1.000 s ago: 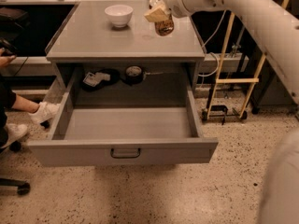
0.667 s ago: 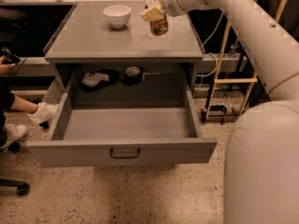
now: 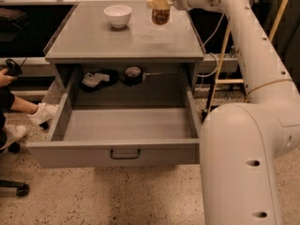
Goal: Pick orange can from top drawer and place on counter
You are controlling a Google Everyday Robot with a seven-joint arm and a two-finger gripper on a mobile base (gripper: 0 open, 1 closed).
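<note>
While gripper (image 3: 159,3) grips above counter (image 3: 93,41), mottled orange can (image 3: 161,17)

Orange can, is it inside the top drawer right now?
No, the gripper holds the orange can at the back right of the counter, outside the open top drawer.

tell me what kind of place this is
Probably a robotics lab or test space, not a home: a grey metal cabinet with its top drawer open, speckled floor, cables behind. The gripper holds the orange can at the far right of the counter.
</note>
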